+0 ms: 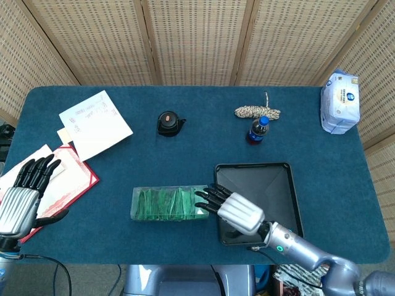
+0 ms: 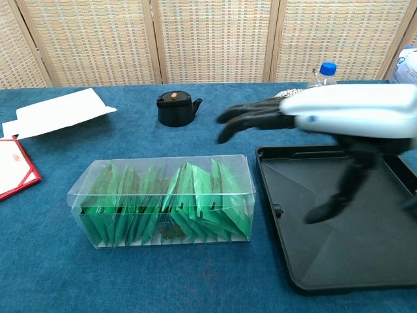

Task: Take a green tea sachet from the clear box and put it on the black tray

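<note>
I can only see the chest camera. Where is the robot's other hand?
Observer: The left hand is at the table's left edge, over the red folder, fingers spread, holding nothing.
Operator: Is the big hand right above the box?
Observer: Only partly. From above, the right hand has its fingertips over the right end of the clear box. Its palm is over the left side of the black tray.
Operator: What's behind the bottle?
Observer: A coil of rope lies just behind the bottle.

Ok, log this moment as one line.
right hand open, fingertips over box | left hand open, idle | sachets in box | tray bare
</note>
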Motion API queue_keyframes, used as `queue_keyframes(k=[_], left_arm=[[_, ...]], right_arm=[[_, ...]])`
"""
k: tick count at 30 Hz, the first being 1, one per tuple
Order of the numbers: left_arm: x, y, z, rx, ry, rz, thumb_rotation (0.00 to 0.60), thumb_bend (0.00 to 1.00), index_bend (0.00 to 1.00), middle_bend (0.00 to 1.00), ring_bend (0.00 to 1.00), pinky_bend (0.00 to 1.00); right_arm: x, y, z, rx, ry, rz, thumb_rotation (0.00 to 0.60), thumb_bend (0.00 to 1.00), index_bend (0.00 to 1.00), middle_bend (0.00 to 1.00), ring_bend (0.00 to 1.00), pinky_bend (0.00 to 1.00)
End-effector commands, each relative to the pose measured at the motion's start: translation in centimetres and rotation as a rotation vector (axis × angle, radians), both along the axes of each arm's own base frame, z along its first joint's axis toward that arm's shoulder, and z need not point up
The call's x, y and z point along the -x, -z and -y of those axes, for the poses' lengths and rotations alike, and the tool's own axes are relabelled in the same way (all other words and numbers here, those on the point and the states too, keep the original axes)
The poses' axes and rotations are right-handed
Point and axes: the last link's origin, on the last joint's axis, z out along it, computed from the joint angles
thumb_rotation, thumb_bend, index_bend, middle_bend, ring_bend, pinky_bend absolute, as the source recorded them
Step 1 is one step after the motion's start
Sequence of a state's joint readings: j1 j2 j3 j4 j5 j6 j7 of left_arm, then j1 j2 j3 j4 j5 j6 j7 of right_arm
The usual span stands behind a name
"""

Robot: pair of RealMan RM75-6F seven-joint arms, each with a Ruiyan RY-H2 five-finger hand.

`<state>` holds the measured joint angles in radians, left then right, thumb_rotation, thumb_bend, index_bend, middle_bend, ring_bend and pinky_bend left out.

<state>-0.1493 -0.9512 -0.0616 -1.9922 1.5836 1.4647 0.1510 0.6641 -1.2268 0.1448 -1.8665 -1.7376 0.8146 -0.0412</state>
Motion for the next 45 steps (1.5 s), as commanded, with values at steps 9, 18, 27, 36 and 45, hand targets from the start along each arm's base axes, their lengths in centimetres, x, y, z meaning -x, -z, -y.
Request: queue_keyframes(k=[9,18,27,36,45], left_arm=[[0.2,0.1,-0.6,0.005,-0.019,0.000,0.600,0.07,0.00,0.00,0.00,0.00],[0.3,0.1,-0.7,0.007,-0.031,0.003,0.600,0.07,0.00,0.00,0.00,0.00],[0.3,0.1,-0.8,0.010,-0.033,0.007,0.600,0.07,0.00,0.00,0.00,0.00],[0.3,-0.1,-0.8,0.006,-0.033,0.014,0.600,0.07,0.00,0.00,0.00,0.00],[0.4,-0.3,-0.8,0.003,-0.034,0.023,0.600,0.07,0.00,0.00,0.00,0.00]], right_arm=[[-4.9,4.2,2.5,-0.003,0.019,0.009,0.600,0.26,0.21,0.00,0.00,0.00],[-5.1,5.7,3.8,0.023,0.113,-0.044,0.600,0.32,0.22,0.00,0.00,0.00],[-5.9,7.0,2.9,0.023,0.155,-0.072,0.600,0.33,0.22,0.00,0.00,0.00],[-6.2,7.5,3.1,0.046,0.170,-0.080,0.600,0.40,0.27,0.00,0.00,0.00],[-7.1,7.8,3.1,0.072,0.162,-0.051,0.600,0.49,0.37,0.00,0.00,0.01]])
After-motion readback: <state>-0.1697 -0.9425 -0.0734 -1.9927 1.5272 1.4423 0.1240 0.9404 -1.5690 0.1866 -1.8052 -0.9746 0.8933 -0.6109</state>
